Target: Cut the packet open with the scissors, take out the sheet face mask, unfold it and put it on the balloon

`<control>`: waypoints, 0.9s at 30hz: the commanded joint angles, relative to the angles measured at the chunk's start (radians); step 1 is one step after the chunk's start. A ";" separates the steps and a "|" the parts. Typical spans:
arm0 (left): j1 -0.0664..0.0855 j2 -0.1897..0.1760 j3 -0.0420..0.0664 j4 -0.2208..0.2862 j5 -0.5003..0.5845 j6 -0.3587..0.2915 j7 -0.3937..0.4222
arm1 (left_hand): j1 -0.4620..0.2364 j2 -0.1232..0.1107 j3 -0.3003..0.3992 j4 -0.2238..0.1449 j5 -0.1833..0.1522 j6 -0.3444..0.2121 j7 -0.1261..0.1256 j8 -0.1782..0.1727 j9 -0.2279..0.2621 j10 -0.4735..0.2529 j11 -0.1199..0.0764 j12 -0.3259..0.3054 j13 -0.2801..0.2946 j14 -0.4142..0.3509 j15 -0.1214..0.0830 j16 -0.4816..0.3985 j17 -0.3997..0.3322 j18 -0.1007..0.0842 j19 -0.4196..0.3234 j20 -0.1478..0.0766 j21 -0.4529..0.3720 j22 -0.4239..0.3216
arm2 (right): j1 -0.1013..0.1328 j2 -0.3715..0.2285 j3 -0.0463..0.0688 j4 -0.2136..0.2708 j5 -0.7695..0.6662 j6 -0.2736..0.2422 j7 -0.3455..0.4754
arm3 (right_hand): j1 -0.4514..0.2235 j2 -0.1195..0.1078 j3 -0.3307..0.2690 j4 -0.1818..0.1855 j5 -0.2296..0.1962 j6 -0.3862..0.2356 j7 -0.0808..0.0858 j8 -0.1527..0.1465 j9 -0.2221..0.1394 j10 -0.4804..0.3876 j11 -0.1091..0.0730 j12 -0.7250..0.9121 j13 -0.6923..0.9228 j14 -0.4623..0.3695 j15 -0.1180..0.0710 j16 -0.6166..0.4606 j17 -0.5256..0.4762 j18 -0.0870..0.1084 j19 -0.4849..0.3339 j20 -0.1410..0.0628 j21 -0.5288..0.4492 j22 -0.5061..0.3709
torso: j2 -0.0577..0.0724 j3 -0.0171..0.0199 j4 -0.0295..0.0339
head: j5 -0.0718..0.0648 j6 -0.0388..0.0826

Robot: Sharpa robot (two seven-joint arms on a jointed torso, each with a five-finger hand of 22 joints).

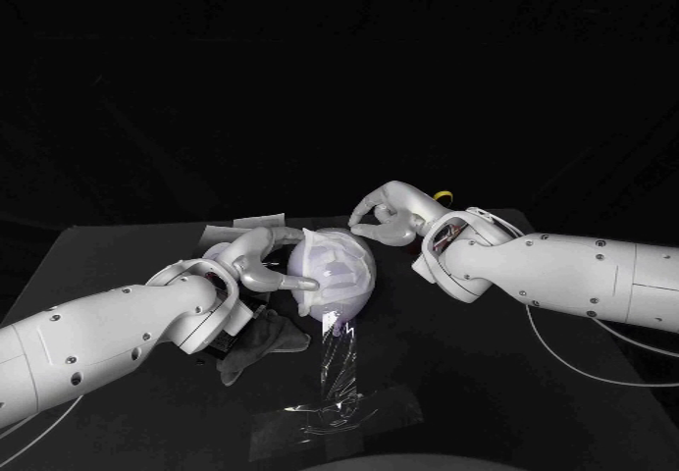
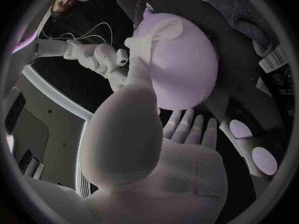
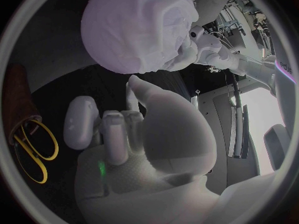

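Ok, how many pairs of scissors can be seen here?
1: yellow-handled scissors on the table, just beyond the right hand, on its side away from the balloon. Others may be hidden.

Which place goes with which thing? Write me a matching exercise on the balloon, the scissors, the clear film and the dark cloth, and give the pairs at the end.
1 balloon
2 scissors
3 clear film
4 dark cloth

A by the left arm
B between the left hand and the right hand
C on the table, on the robot's side of the balloon
D beyond the right hand

Pairs: 1-B, 2-D, 3-C, 4-A
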State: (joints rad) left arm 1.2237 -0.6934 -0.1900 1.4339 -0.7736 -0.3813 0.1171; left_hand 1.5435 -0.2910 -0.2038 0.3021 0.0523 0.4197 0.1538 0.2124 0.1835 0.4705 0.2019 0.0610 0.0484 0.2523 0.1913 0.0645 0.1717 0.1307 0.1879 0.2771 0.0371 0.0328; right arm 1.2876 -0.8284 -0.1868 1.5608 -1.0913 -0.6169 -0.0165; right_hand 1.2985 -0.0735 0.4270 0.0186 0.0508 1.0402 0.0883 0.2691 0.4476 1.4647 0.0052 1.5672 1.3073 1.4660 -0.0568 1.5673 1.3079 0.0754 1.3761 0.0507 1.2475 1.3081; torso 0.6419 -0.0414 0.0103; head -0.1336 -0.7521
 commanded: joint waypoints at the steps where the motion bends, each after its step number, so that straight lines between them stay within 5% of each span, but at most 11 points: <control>1: -0.001 0.002 -0.001 0.003 0.000 0.017 -0.008 | 0.009 0.002 0.003 0.000 0.005 0.009 0.083 0.005 0.000 0.007 -0.002 -0.005 0.001 0.006 -0.004 -0.003 0.000 0.011 0.008 0.002 0.000 0.001 | 0.001 -0.019 0.000 0.026 -0.001 0.026 0.005 | -0.016 -0.023 -0.013 0.010 -0.003 -0.037 0.021 -0.029 -0.016 0.104 0.022 -0.002 0.259 0.105 0.018 0.004 0.263 0.004 -0.005 0.009 -0.004 -0.002 | 0.000 0.0005 -0.0005 | -0.002 0.000; 10: -0.001 0.000 -0.001 0.002 0.000 0.016 -0.007 | 0.009 0.002 0.003 0.000 0.005 0.009 0.083 0.005 0.000 0.007 -0.002 -0.005 0.001 0.006 -0.004 -0.003 0.000 0.011 0.008 0.002 0.000 0.001 | 0.000 -0.062 0.000 0.062 -0.007 0.034 -0.013 | -0.038 -0.045 -0.031 0.024 -0.003 -0.082 0.048 -0.073 -0.035 0.096 0.047 -0.017 0.248 0.105 0.041 0.004 0.263 0.004 -0.008 0.028 -0.011 -0.004 | 0.001 0.0014 -0.0006 | -0.005 0.002; 27: -0.001 -0.001 -0.001 0.004 0.001 0.017 -0.008 | 0.009 0.002 0.003 0.000 0.005 0.008 0.083 0.005 -0.001 0.007 -0.003 -0.005 0.001 0.008 -0.005 -0.003 0.000 0.012 0.008 0.002 0.000 0.001 | -0.018 -0.037 -0.001 0.047 -0.008 0.032 -0.020 | -0.029 -0.041 -0.028 0.021 -0.002 -0.078 0.050 -0.077 -0.038 0.097 0.049 -0.016 0.249 0.105 0.045 0.004 0.263 0.005 -0.008 0.034 -0.011 -0.003 | 0.001 -0.0004 0.0010 | -0.010 0.002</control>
State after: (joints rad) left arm 1.2237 -0.6958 -0.1900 1.4351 -0.7734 -0.3810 0.1162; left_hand 1.5434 -0.2909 -0.2038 0.3021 0.0523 0.4197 0.1538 0.2124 0.1830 0.4704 0.2019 0.0610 0.0483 0.2560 0.1876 0.0645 0.1716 0.1303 0.1915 0.2807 0.0371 0.0327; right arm 1.2710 -0.8669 -0.1880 1.6075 -1.0903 -0.5975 -0.0333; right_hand 1.2633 -0.1078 0.4014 0.0442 0.0524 0.9614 0.1387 0.1950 0.4106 1.4661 0.0498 1.5517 1.3079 1.4646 -0.0193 1.5673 1.3082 0.0744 1.3678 0.0775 1.2392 1.3052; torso 0.6435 -0.0407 0.0108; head -0.1428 -0.7493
